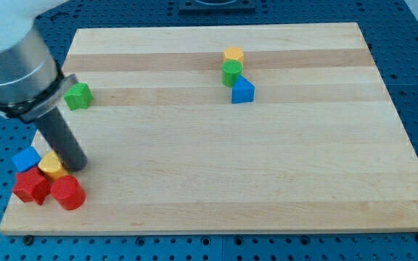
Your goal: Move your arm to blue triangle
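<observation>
The blue triangle (243,90) lies on the wooden board (223,181) at the view's upper middle, just below a green cylinder (231,73) and a yellow block (233,55). My tip (77,166) stands at the view's lower left, far to the left of the blue triangle. It is right beside a yellow block (52,166), with a blue block (26,159), a red block (32,186) and a red cylinder (68,193) clustered close around.
A green block (78,96) lies at the view's upper left, next to the arm's grey body (13,65). The board's left edge is close to the cluster of blocks.
</observation>
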